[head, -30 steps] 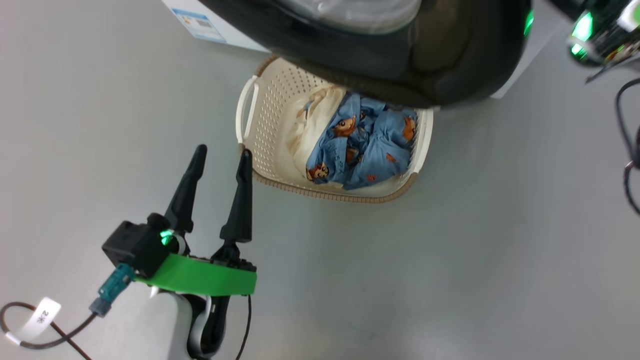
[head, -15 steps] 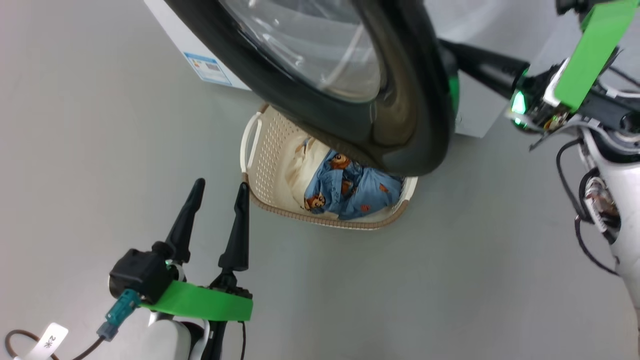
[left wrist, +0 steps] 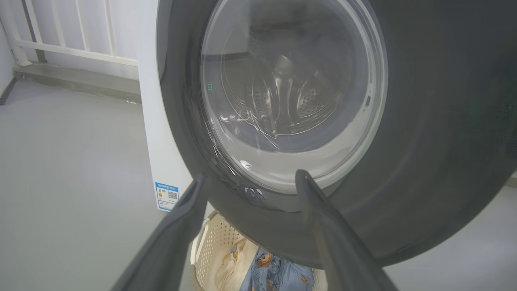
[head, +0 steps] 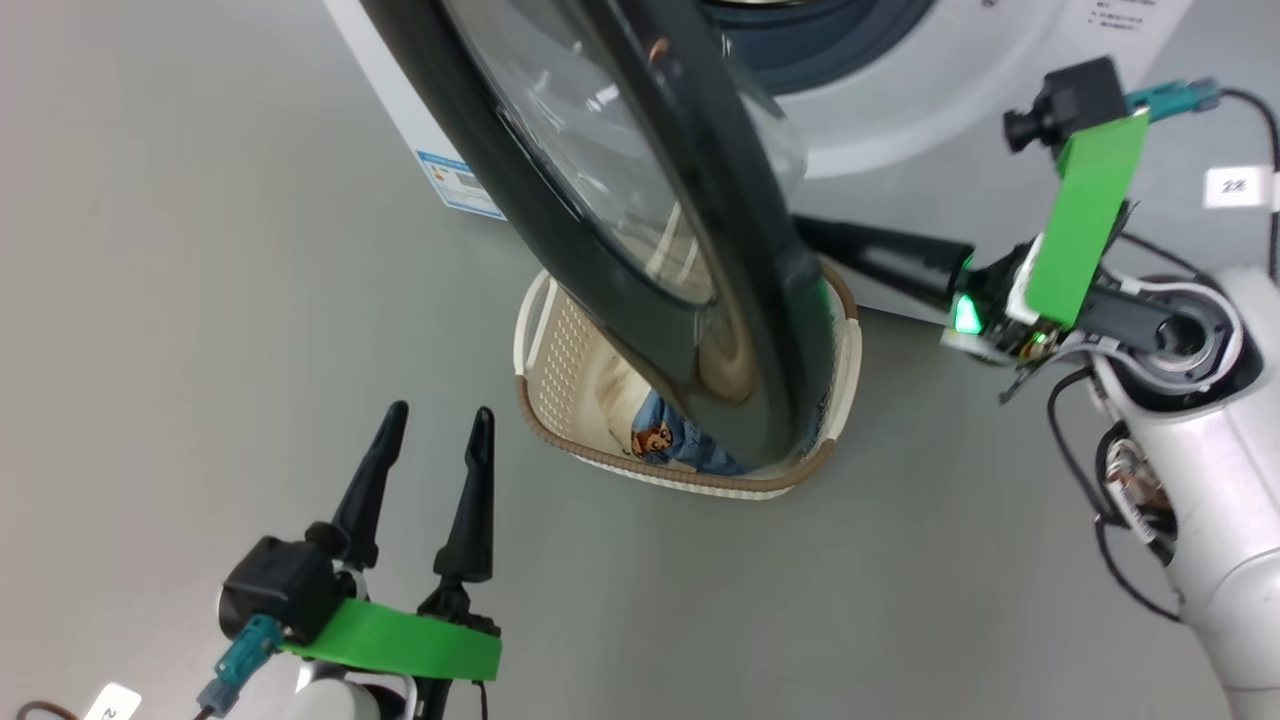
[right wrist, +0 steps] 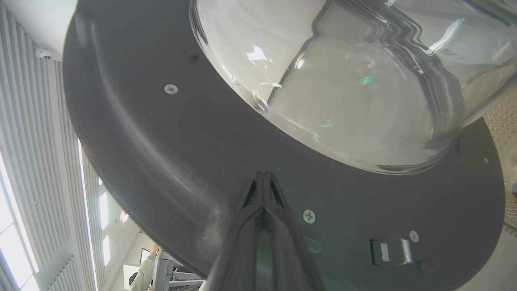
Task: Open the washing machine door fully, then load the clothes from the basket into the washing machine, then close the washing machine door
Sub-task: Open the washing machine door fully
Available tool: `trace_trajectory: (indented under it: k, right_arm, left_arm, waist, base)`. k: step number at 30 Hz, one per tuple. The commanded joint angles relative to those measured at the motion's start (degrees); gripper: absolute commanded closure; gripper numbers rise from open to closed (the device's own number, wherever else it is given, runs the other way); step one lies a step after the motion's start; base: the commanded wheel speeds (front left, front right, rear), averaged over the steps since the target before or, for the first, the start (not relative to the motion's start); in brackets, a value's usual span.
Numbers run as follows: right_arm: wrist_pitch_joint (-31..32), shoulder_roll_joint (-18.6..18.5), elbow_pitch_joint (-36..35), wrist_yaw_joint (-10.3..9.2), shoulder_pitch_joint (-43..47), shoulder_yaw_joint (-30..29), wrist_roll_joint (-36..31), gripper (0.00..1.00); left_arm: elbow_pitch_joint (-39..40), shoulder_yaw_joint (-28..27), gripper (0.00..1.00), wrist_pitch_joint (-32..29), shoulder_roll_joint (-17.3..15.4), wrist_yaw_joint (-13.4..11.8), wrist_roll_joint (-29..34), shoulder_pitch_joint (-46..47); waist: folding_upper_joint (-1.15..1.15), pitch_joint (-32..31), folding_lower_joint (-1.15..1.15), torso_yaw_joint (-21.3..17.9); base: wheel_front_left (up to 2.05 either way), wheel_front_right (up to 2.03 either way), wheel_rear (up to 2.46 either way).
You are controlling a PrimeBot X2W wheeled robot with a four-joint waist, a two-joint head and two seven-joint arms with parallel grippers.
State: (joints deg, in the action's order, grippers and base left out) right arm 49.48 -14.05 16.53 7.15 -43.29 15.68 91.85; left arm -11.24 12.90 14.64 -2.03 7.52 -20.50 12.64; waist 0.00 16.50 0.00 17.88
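At upper centre, the washing machine door (head: 620,230) is seen half-open, just left of the right gripper (right wrist: 264,178), closed empty against its inner face; left gripper (head: 441,412) is spread wide, farther off.

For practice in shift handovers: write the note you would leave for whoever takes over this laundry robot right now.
Left gripper: open, empty, beside the basket.
Right gripper: shut, holding nothing, tips at the inner rim of the washing machine door.
The door stands swung out from the washing machine, above the basket; the clothes lie in the basket.
Done: door opened partway.
Left: push the door fully open, load the clothes, close the door.
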Motion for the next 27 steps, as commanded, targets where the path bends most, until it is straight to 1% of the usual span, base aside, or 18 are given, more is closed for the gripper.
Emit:
trace_trajectory:
  k: [1,15,27]
  right_arm:
    - [0.78,1.71,-2.17,0.34,1.35,1.09,0.22,1.00]
    - [3.32,5.24,-3.74,0.34,4.38,2.71,0.01,1.00]
    - [4.06,7.64,-3.98,0.34,5.78,3.78,-0.41,1.00]
  left_arm:
    - [1.02,-1.94,0.00,0.36,-0.93,-0.03,0.80,-0.50]
    - [0.60,-1.74,0.00,0.36,-0.99,-0.03,0.65,-1.87]
    - [-0.18,-0.92,0.00,0.36,-0.94,-0.03,0.46,-2.08]
  waist:
    - [0.00,-0.81,0.00,0.82]
    - [0.00,-2.74,0.00,4.11]
    - [0.00,-4.22,0.00,5.46]
  base:
    - [0.00,0.00,0.00]
    - [0.00,0.00,0.00]
    - [0.00,0.00,0.00]
